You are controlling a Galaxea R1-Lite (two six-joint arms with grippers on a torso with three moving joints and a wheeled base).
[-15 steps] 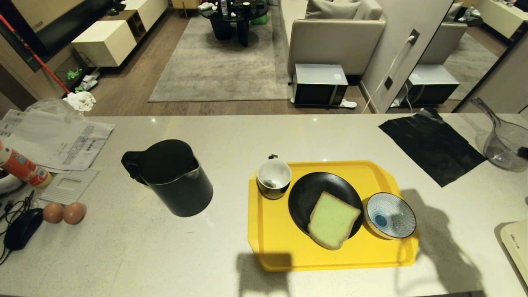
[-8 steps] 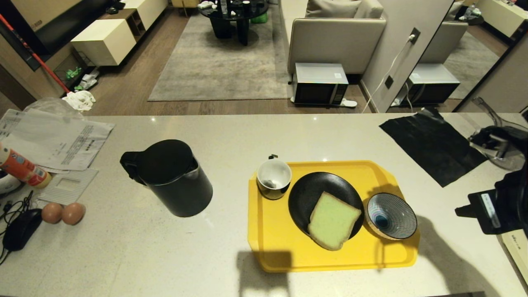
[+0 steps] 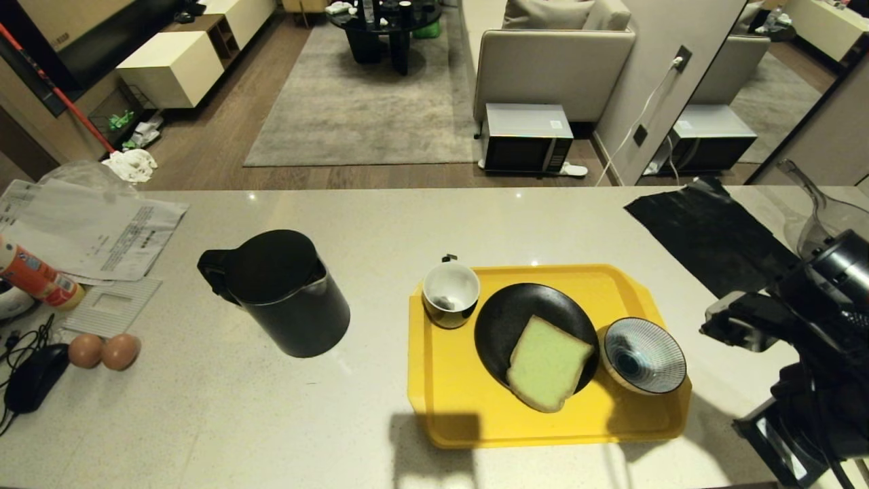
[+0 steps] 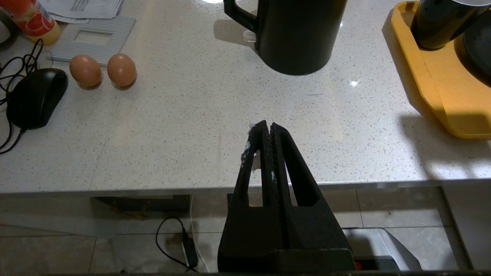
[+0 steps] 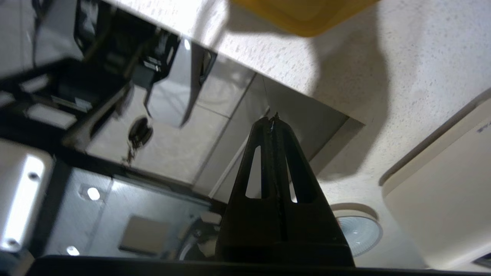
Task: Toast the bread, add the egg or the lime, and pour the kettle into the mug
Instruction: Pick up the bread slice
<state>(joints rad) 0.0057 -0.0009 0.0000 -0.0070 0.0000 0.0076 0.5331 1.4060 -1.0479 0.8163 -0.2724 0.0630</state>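
The black kettle (image 3: pixel 275 292) stands left of the yellow tray (image 3: pixel 434 387). On the tray are the mug (image 3: pixel 450 293), white inside, and a black plate (image 3: pixel 506 316) carrying the pale green bread (image 3: pixel 548 362). The lime is out of view. My right arm (image 3: pixel 815 319) hangs over the counter just right of the tray. Its gripper (image 5: pixel 273 120) is shut and empty above the counter's front edge, near the tray's corner (image 5: pixel 303 19). My left gripper (image 4: pixel 267 126) is parked shut over the front edge, with the kettle (image 4: pixel 299 34) and the mug (image 4: pixel 441 23) beyond it.
A blue-and-white striped bowl (image 3: pixel 643 355) sits on the tray's right end. Two plain brown eggs (image 3: pixel 103 350), a black mouse (image 3: pixel 34 377), papers (image 3: pixel 102 224) and an orange bottle (image 3: pixel 37 275) lie far left. A black sheet (image 3: pixel 709 238), a clear jug (image 3: pixel 825 217) and a cream appliance (image 5: pixel 441 207) are at right.
My right arm has swung in from the right edge of the head view and come nearer the tray's right end. The left arm and the things on the counter have not moved.
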